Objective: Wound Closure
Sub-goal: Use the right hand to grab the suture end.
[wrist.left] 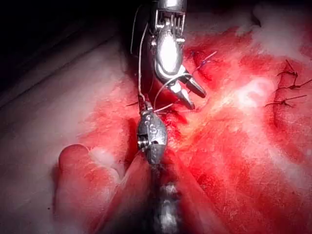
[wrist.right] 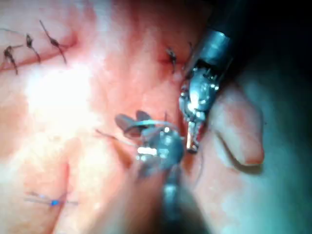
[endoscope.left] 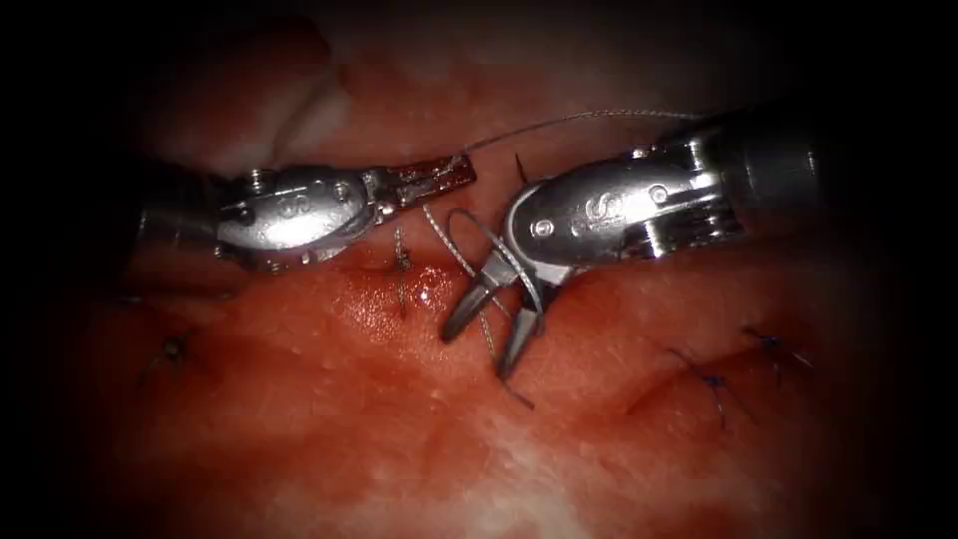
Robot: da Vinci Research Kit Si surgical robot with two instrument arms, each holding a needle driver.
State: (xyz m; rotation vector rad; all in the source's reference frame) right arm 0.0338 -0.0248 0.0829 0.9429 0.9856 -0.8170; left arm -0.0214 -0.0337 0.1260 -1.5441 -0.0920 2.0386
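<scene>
The tissue lies wet with red fluid, with finished stitches toward the right. The left tool comes in level from the left, its fingers pressed together, pinching the thread that runs off to the upper right. Just beside it, the right tool points down at the tissue, fingers spread, holding nothing, with loops of thread draped round them. Only the needle's tip can be made out, behind the right tool.

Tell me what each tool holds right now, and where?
Left tool: shut on the thread, near its end. Right tool: jaws open, holding nothing, thread looped around it.
</scene>
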